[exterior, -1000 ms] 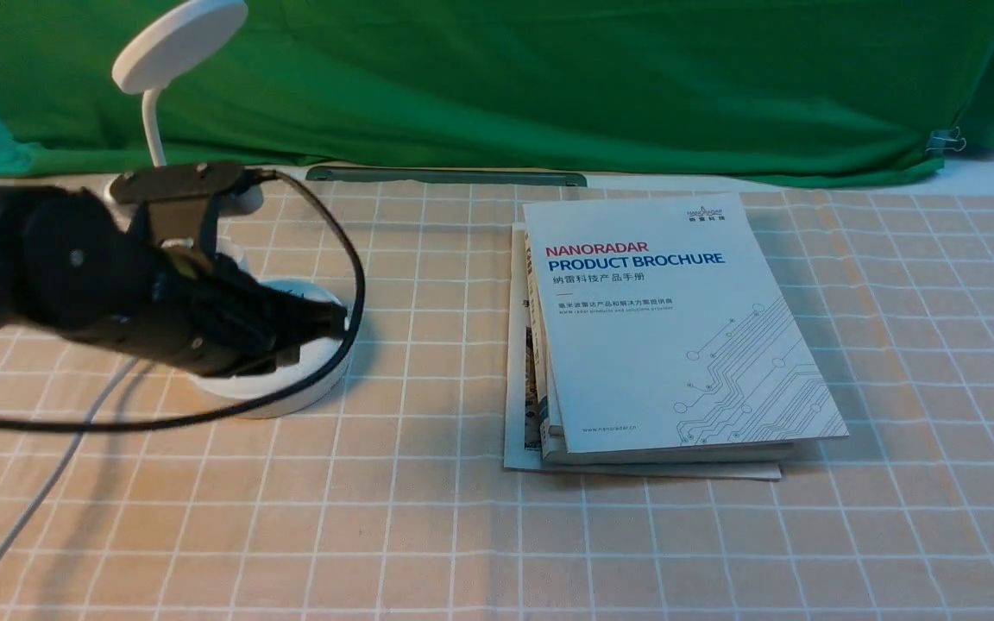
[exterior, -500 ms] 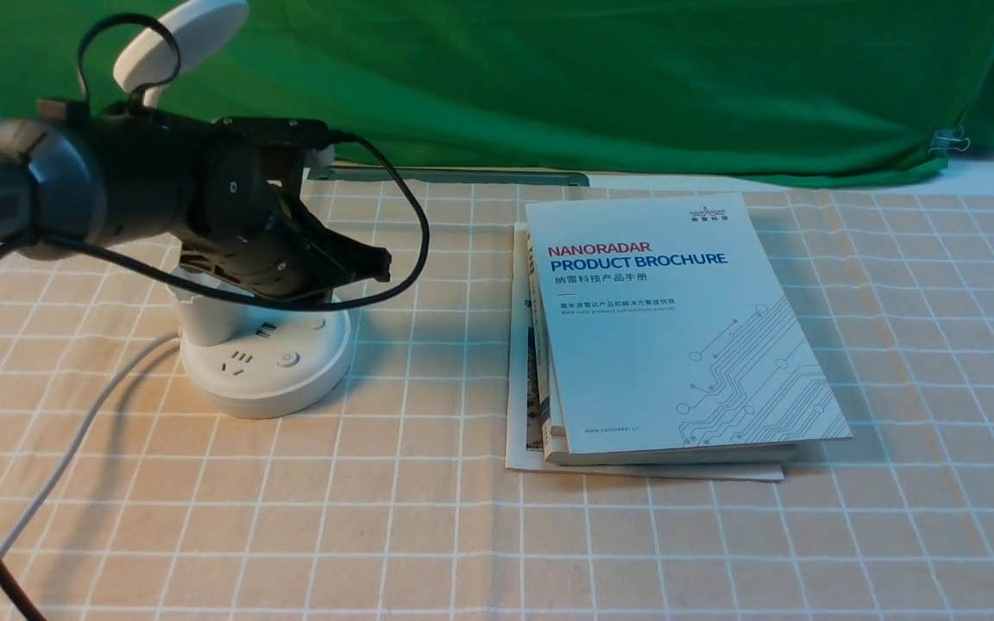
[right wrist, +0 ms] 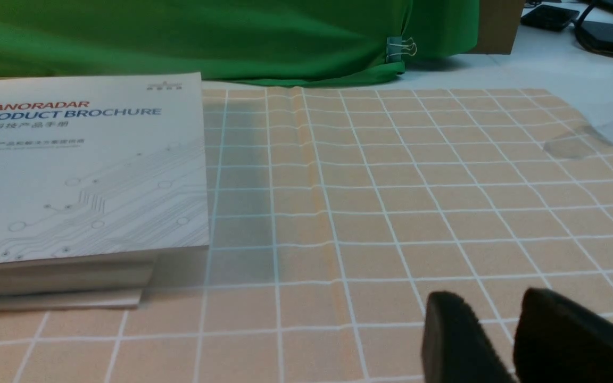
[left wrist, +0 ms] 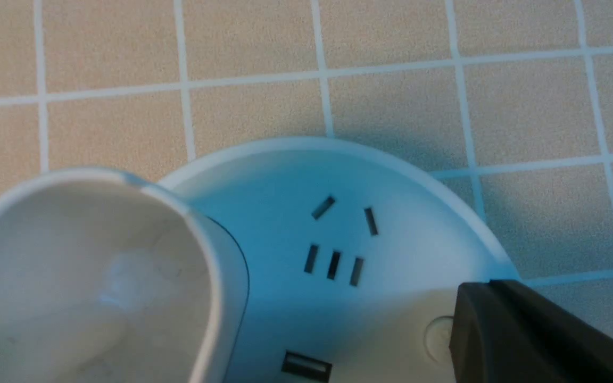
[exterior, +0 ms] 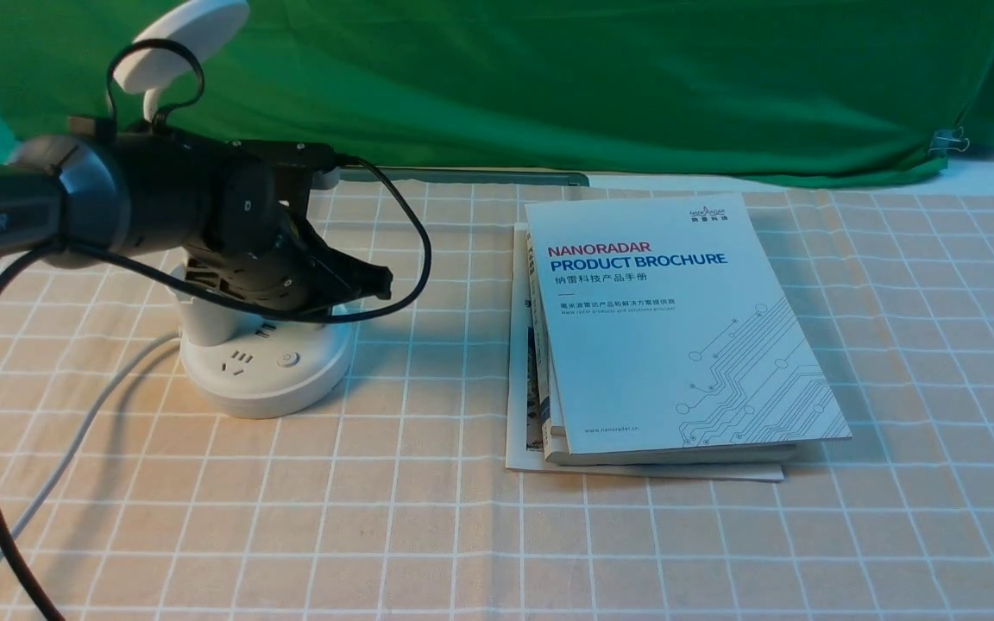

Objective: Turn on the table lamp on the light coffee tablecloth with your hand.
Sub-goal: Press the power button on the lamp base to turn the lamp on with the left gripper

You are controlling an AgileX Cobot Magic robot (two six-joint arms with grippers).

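Lamp point(exterior: 266, 358) base is uncovered again: I moved my left hand point(exterior: 368, 280), fingers pressed together, above its buttons; the head stays unlit.

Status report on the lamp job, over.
Left gripper shut, above lamp base, off the button. Right gripper idle, slightly open. Lamp head unlit. Nothing blocking.

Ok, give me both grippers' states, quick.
Left gripper: shut, holding nothing, above the lamp base.
Right gripper: slightly open, empty.
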